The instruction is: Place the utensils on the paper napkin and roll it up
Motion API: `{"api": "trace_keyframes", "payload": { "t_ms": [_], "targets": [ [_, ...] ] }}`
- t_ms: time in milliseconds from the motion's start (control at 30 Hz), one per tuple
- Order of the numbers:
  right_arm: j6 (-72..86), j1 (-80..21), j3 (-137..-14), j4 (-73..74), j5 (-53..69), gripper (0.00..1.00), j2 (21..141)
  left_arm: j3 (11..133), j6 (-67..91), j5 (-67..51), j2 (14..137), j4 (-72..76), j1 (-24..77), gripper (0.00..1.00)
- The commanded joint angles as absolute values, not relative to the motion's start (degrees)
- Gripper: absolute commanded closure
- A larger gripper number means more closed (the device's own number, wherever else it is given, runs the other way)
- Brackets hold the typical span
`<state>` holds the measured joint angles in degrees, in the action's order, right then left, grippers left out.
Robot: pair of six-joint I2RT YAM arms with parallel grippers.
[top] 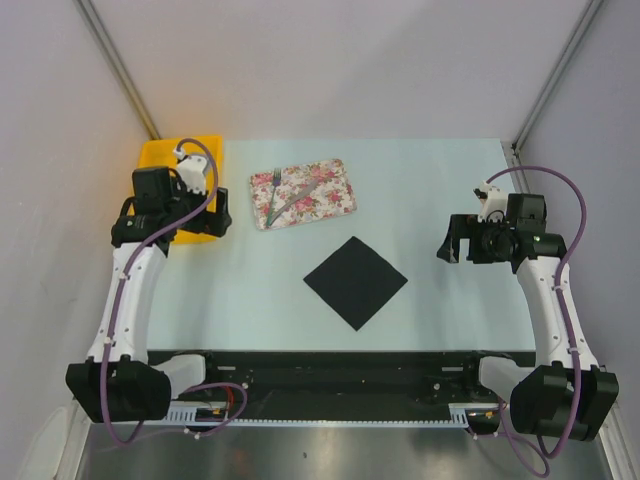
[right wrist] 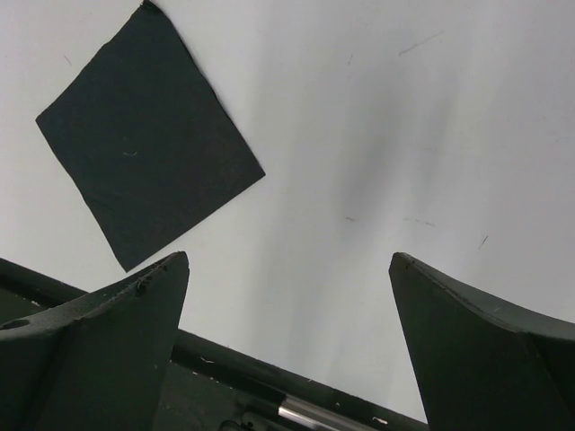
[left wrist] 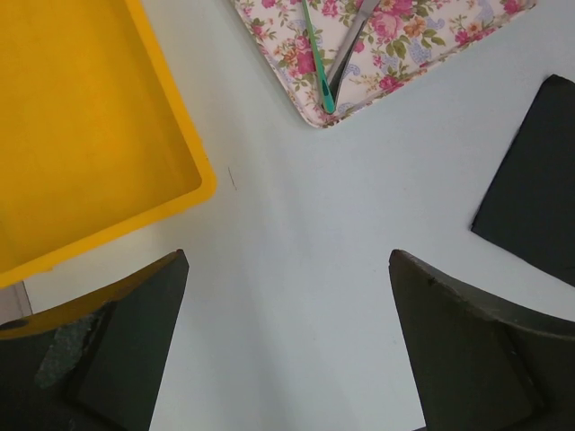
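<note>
The utensils (top: 274,196) are lying on the flowered tray (top: 322,195), not yet on the black napkin (top: 355,281), which is lying flat mid-way across the counter (top: 430,180), within both arms' reach. The left pincer (left wrist: 287,346) is hovering spread near the tray, likely readying a pickup; the right pincer (right wrist: 287,346) is spread too, empty.

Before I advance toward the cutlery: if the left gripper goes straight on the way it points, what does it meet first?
The left gripper likely meets bare table, between bin and tray; depth is unclear.
</note>
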<state>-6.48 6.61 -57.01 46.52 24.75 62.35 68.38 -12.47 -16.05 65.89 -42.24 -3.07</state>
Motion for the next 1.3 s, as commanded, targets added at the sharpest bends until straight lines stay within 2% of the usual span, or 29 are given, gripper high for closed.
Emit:
{"api": "trace_keyframes", "payload": {
  "t_ms": [0, 300, 433, 667, 833, 1000, 1133, 1267],
  "targets": [
    [-7.12, 6.5, -57.39, 45.62, 25.75, 0.0, 62.31, 71.01, -13.97, -17.13, 69.33, -37.53, -2.2, 0.0],
    [-7.38, 6.5, -57.13, 45.7, 25.49, 0.0, 62.58, 81.55, -19.68, -25.21, 81.63, -34.19, -0.62, 0.0],
    [-7.47, 6.5, -56.87, 45.53, 25.4, 0.0, 63.19, 93.12, -24.33, -25.58, 91.3, -38.57, 1.93, 0.0],
    [-7.65, 6.68, -56.95, 45.62, 24.7, 0.0, 64.86, 105.19, -29.88, -25.93, 107.21, -40.6, 5.97, 0.0],
    [-7.74, 7.21, -56.87, 45.88, 24.52, 0.0, 66.0, 114.06, -30.59, -25.93, 119.43, -43.5, 8.96, 0.12],
    [-7.73, 7.56, -55.9, 45.18, 24.43, 0.0, 66.62, 119.87, -28.83, -24.53, 127.16, -44.47, 11.07, 0.19],
    [-7.73, 7.82, -55.9, 45.18, 24.43, 0.0, 67.24, 122.08, -30.23, -22.15, 131.91, -45.44, 12.65, 0.33],
    [-7.65, 7.91, -56.07, 45.09, 24.61, 0.0, 67.76, 122.34, -30.76, -21.45, 133.85, -46.23, 13.27, 0.42]
  ]
}}
